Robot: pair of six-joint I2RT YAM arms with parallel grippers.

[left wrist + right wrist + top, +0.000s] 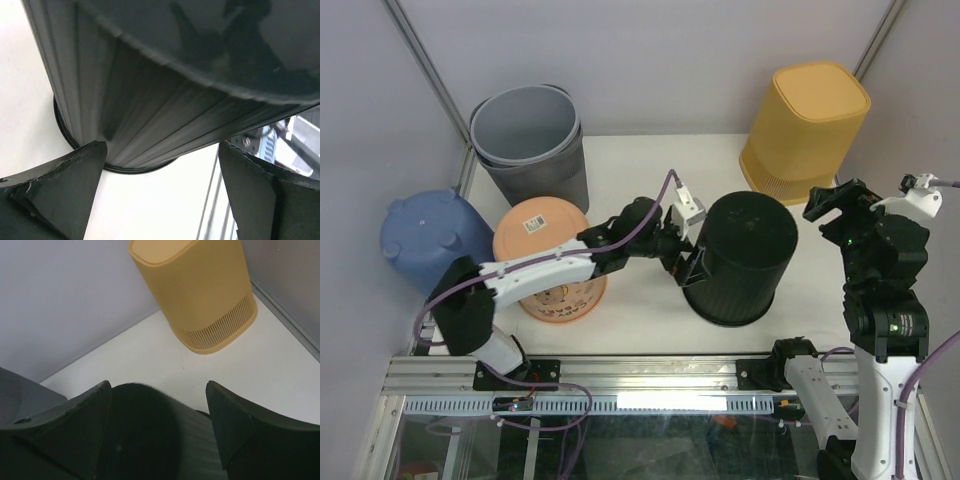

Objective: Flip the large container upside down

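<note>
The large container [740, 260] is a black ribbed bin standing mouth-down on the white table [640, 170], its closed base facing up. My left gripper [682, 258] is open just beside its left wall. In the left wrist view the ribbed wall [150, 115] and its rim on the table fill the frame ahead of the open left gripper [162, 165], and nothing lies between the fingers. My right gripper [832, 205] hangs open to the container's right, above the table. The right wrist view has the black container [150, 440] below the open right gripper [159, 400], not gripped.
A yellow slatted bin [807, 130] stands upside down at the back right, also visible as the yellow bin [200, 295]. Two stacked grey bins [530, 140] stand upright at the back left. A blue container [425, 235] and an orange one [552, 258] sit inverted at the left, under the left arm.
</note>
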